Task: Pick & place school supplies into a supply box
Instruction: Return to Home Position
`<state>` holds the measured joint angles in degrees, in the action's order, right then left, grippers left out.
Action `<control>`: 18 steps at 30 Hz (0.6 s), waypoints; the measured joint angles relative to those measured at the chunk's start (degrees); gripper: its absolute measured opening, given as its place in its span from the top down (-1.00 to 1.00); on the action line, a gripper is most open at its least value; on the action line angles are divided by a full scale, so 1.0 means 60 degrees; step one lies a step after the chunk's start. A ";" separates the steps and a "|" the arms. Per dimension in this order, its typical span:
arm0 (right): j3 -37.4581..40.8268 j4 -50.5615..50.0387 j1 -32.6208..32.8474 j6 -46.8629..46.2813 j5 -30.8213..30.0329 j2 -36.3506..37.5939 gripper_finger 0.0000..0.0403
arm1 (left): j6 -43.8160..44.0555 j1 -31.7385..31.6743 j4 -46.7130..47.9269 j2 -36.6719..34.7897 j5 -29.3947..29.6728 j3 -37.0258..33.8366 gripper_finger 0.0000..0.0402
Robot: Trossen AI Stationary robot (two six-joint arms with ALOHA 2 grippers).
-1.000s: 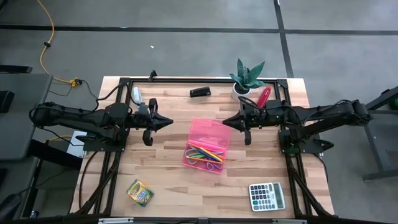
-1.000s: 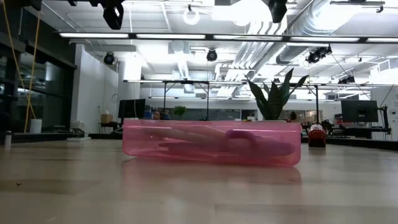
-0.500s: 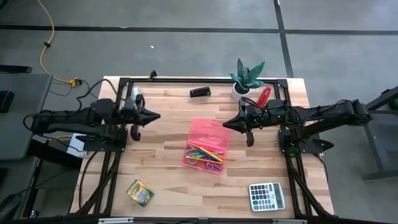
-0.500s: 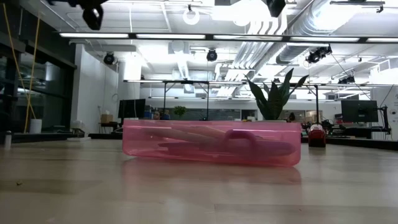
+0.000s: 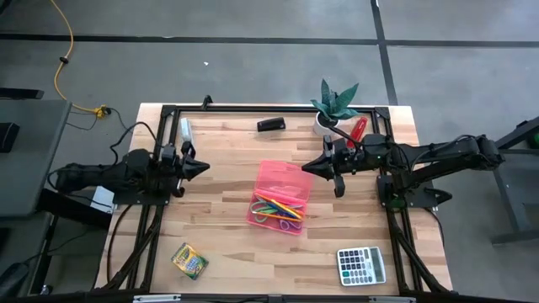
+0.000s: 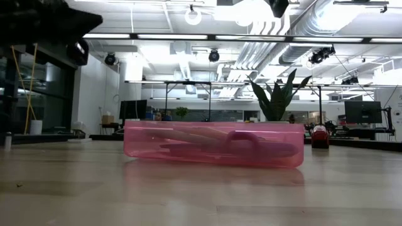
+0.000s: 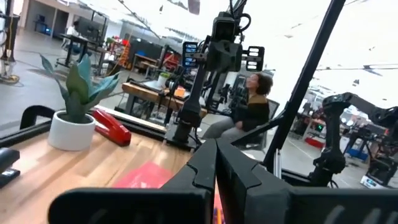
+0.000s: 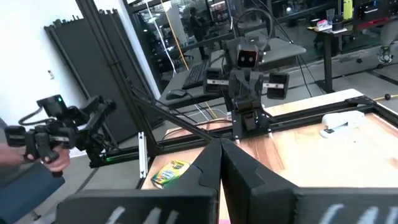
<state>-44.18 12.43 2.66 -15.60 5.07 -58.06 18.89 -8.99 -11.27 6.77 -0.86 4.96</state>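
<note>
The wooden surface (image 5: 227,236) carries a pink supply box (image 5: 286,178) near its middle. In the high view, a crayon box (image 5: 189,260) lies lower left and a calculator (image 5: 362,266) lower right. Along the top edge are a potted plant (image 5: 335,105), red stapler (image 5: 358,129), black object (image 5: 270,124) and white object (image 5: 185,128).

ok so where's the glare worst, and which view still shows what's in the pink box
Low view: ceiling strip lights blow out the top; the backlit supply box shows its contents only as dim shapes. Left wrist view: the room behind the shut left tool is washed out. High view: even light, soft shadows, the school supplies in the box read clearly.
</note>
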 joint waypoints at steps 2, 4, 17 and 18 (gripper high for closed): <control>0.0000 0.0000 0.0001 -0.0002 -0.0014 0.0000 1.00 | 0.0056 0.0004 0.0110 -0.0382 0.0000 -0.0199 1.00; 0.0000 0.0000 0.0001 -0.0003 -0.0028 0.0000 1.00 | 0.0072 0.0004 0.0453 -0.0757 -0.0004 -0.0379 1.00; 0.0000 0.0203 0.0000 -0.0602 -0.0037 0.0004 1.00 | -0.0401 -0.0007 0.1775 -0.0971 0.0157 -0.0703 1.00; 0.0000 0.0171 0.0000 -0.0598 0.0019 0.0030 1.00 | -0.0367 -0.0007 0.1802 -0.0973 0.0142 -0.0708 1.00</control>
<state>-44.18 13.45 2.66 -19.19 5.18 -57.89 16.69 -9.04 -0.46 0.93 -0.01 0.71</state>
